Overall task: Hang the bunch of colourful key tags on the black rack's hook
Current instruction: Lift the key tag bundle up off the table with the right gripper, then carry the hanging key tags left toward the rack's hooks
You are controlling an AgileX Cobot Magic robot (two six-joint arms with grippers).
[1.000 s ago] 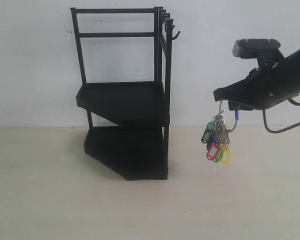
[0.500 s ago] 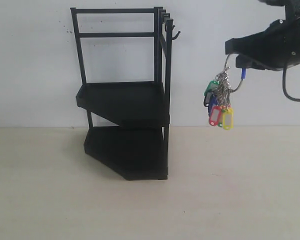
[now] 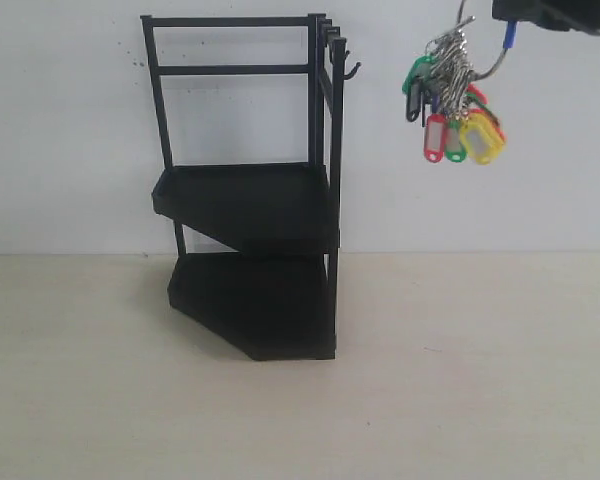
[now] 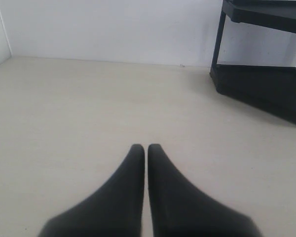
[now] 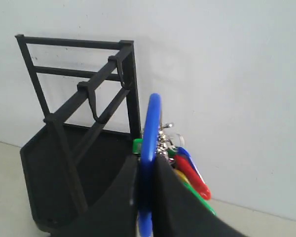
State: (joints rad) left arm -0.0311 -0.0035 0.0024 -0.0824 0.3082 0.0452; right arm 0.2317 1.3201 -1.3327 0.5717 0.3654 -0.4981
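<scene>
White wall (image 3: pixel 70 150) backdrop, right gripper (image 5: pixel 147 170) seems clamped on the colourful key tag bunch (image 3: pixel 450 105), level with the hook (image 3: pixel 352 68), not hung yet.

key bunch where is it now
In the exterior view the key bunch hangs at upper right from the right gripper, right of the hook and clear of it.

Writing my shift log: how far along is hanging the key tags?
Done: the right tool grips the colourful key tag bunch by its blue loop, airborne about level with the hook. In hand: it hangs right of the black rack. Left: slipping the loop over that bare hook.
</scene>
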